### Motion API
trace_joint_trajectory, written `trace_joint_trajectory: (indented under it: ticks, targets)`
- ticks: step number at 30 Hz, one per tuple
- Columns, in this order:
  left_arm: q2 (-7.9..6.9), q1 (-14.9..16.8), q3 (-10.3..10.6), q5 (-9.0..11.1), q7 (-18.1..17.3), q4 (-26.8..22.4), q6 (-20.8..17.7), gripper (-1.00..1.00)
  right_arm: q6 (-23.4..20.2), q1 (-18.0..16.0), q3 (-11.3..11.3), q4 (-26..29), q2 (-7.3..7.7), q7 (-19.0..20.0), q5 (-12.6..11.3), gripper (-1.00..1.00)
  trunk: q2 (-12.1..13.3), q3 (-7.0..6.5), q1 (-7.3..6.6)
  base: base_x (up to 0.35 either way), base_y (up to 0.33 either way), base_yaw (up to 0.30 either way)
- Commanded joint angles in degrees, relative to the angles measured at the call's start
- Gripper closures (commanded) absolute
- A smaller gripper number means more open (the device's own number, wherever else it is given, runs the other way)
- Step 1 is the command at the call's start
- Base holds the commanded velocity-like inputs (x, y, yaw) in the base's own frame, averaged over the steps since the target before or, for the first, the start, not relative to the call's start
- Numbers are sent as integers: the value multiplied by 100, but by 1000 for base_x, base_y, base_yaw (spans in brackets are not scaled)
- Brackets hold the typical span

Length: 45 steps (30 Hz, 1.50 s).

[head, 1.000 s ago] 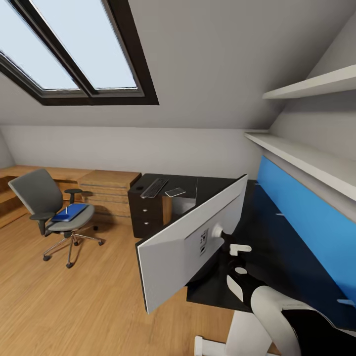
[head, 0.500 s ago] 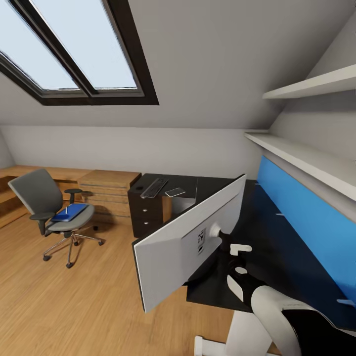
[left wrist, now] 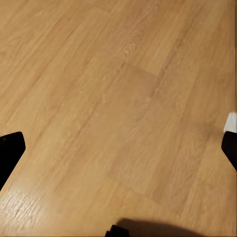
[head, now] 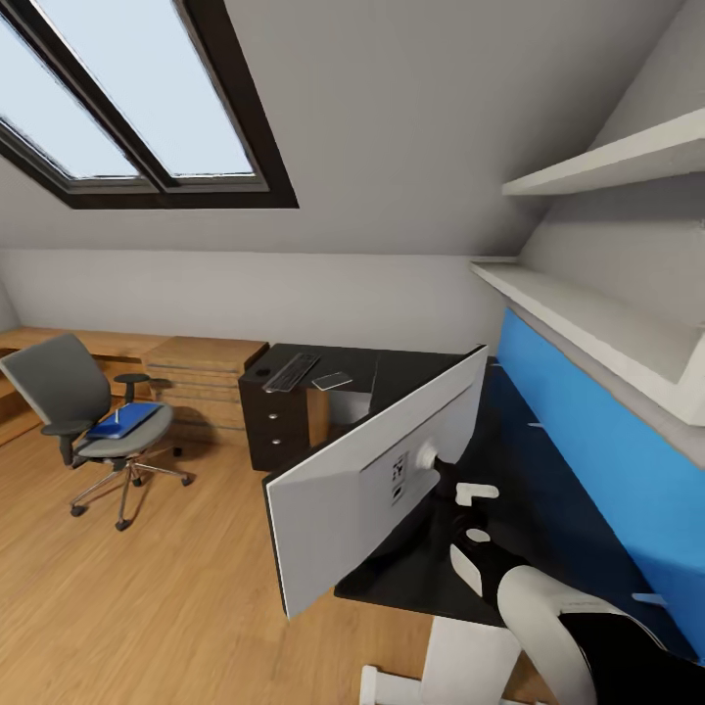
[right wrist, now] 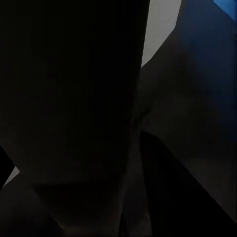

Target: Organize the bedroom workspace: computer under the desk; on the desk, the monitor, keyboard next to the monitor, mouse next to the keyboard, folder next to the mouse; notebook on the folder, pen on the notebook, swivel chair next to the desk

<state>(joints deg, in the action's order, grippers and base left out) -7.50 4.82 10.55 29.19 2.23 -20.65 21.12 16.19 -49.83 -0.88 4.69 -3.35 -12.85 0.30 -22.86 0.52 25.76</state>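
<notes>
One wide flat monitor (head: 372, 490) with a white back and black stand arm sits tilted above the near end of the long glossy black desk (head: 519, 480), its back toward the camera. One slim grey keyboard (head: 290, 372) lies on the far end of that desk, with one small flat silver device (head: 332, 380) just beside it. One grey padded swivel chair (head: 83, 416) on a chrome star base stands well apart from the desk, on the wooden floor (head: 147, 587). On its seat lies one thin bright blue folder (head: 122, 420) with a small white object on top, too small to identify. Two white shelves (head: 597, 245) run along the wall above the desk, over one long blue wall panel (head: 607, 460).

The right arm's white forearm (head: 548, 607) reaches up from the near desk edge to the monitor's stand; whether its gripper is closed on anything cannot be told, and the right wrist view is almost entirely dark. The left gripper (left wrist: 118, 148) points down at bare floor, its two dark fingertips (left wrist: 10, 153) spread wide apart and holding nothing.
</notes>
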Motion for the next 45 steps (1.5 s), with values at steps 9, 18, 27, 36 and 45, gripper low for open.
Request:
trace_joint_trajectory:
  ticks: [9,18,27,36,45]
  targets:
    - [-6,2,44,43,30,-1,24,-100,56,-2,97,-12,47,-21,-73,100,-6,6,3,0,-249,0]
    - [-66,2,44,47,32,-1,24,-100,86,-2,97,-4,53,1,-70,100,-6,6,3,0,-93,0]
    - [-101,2,44,52,32,-1,24,-100,86,-1,97,4,53,10,-72,100,-6,-8,3,0,-5,-108]
    - [-104,2,42,55,34,-1,24,-100,86,-3,97,6,46,9,-72,100,-6,-36,3,0,0,-233]
    - [-146,2,-646,61,41,0,-41,-100,86,-1,97,1,45,11,-74,100,-6,-51,3,0,0,-140]
